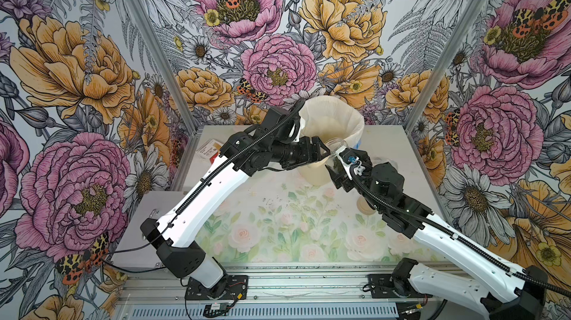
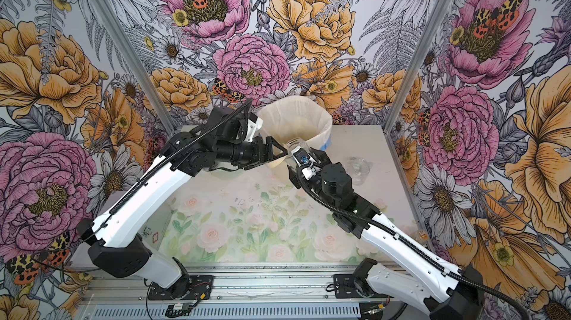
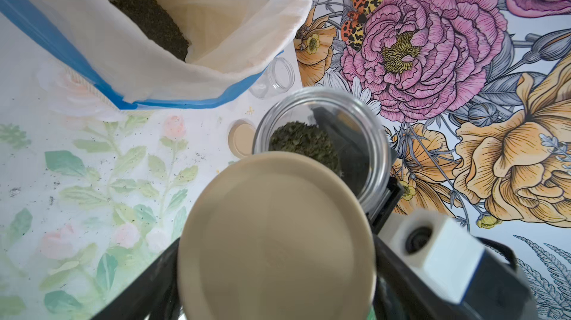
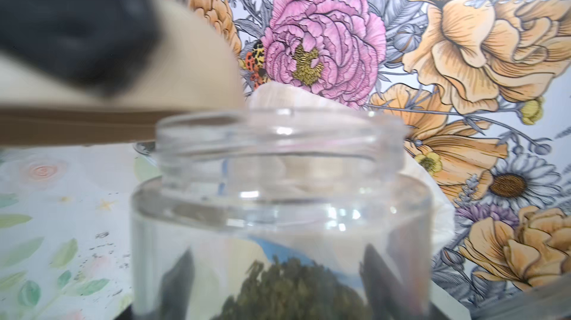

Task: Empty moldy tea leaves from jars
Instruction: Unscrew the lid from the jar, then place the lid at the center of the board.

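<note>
Fingers of our right gripper stand partway open, clamped on the sides of a glass jar, held mouth up so the moldy tea leaves sit heaped at its bottom. Our left gripper grips the tan lid, held off the mouth to clear the pour. We judge tipping comes next: the bin, a dark heap already inside, stands just beside. An empty jar sits near its base, a second lid on the table close by.
</note>
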